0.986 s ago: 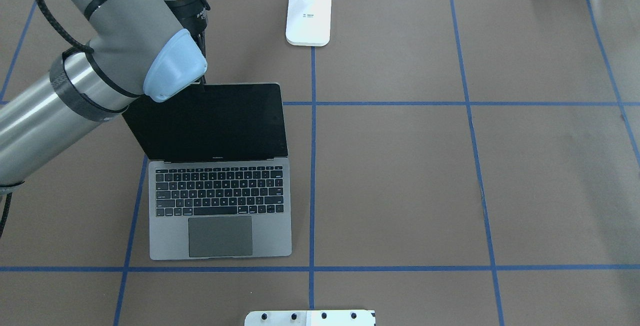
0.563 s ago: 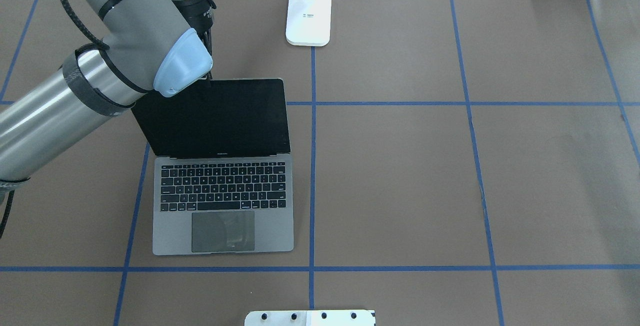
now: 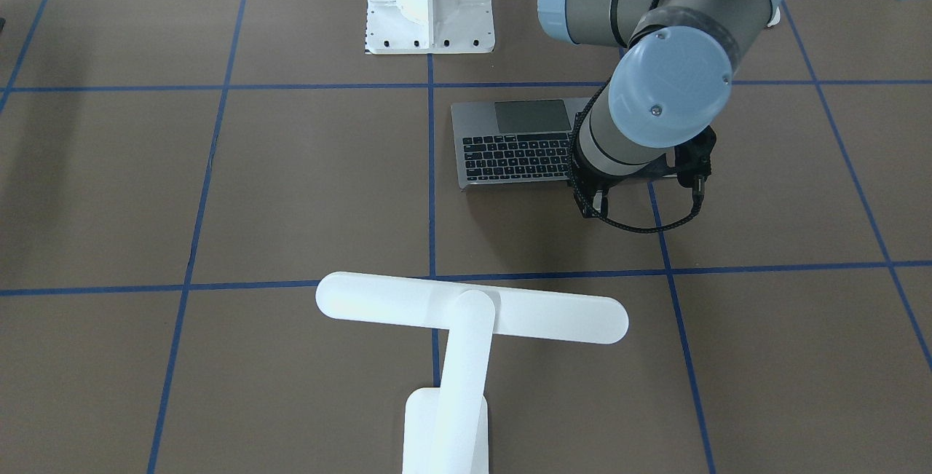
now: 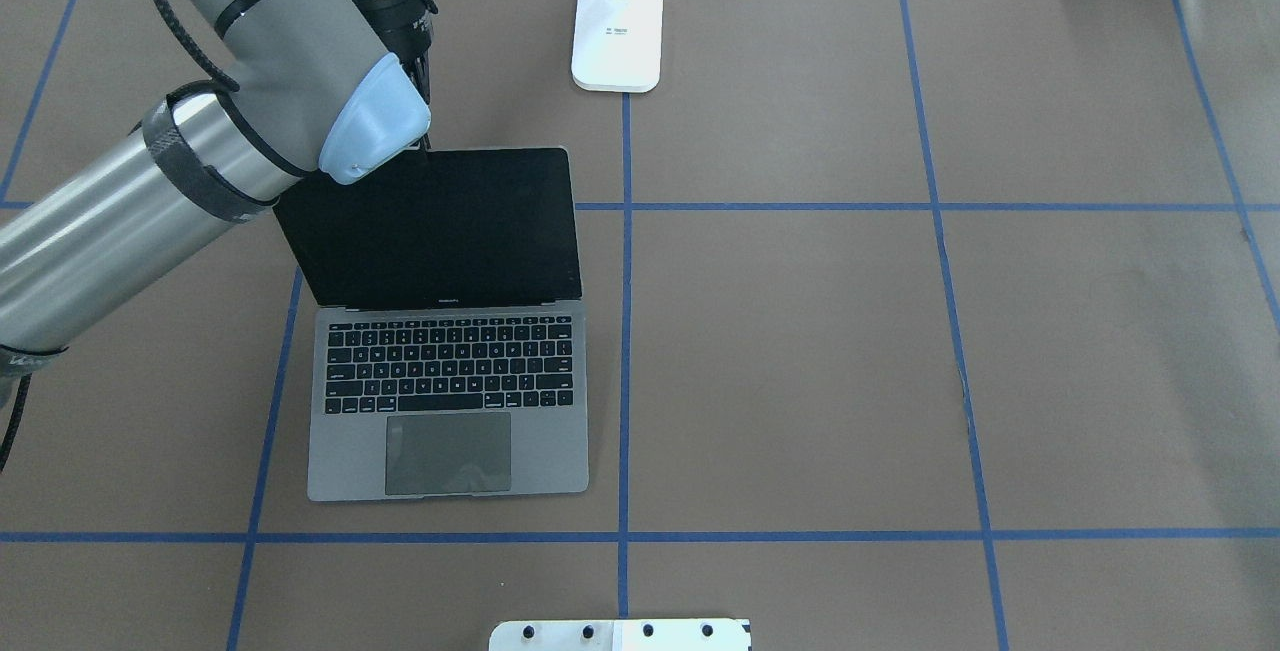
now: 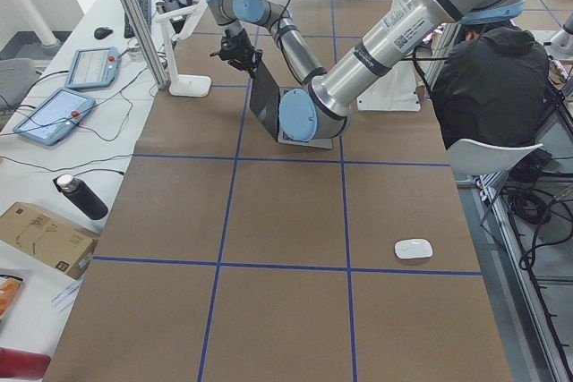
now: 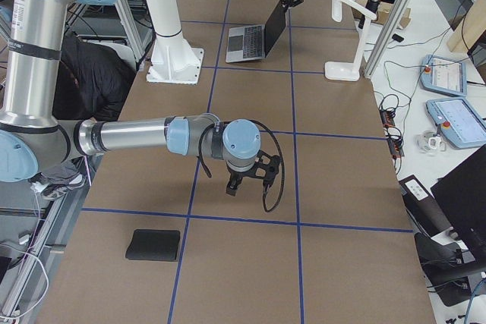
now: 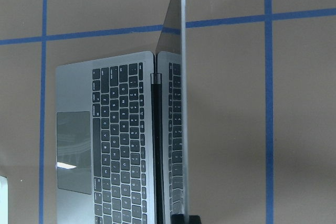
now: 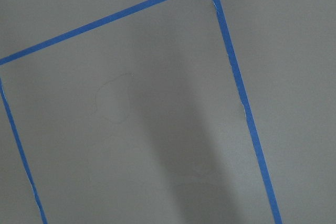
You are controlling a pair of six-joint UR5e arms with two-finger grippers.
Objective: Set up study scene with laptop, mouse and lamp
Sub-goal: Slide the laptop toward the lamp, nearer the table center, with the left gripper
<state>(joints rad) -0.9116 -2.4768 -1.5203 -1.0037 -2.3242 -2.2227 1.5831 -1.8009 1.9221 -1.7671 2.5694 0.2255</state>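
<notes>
Where my left claw meets the laptop, it is closed narrow on the top edge of the screen, about midway along that edge. The laptop is open, its base flat on the counter and its keyboard and trackpad facing my pedestal. The screen is black and stands close to upright; my left wrist view shows it edge-on, with one dark fingertip against it. The laptop sits just left of the centre tape line in the overhead view.

The lamp stands upright on the far side of the counter from me, beyond the laptop and apart from it. Its base straddles the centre tape line.

The mouse lies alone toward the counter's left end, well apart from the laptop.

My right claw hangs above bare counter toward the right end, fingers pointing down. It is wide open; its wrist view shows only brown surface and blue tape.
</notes>
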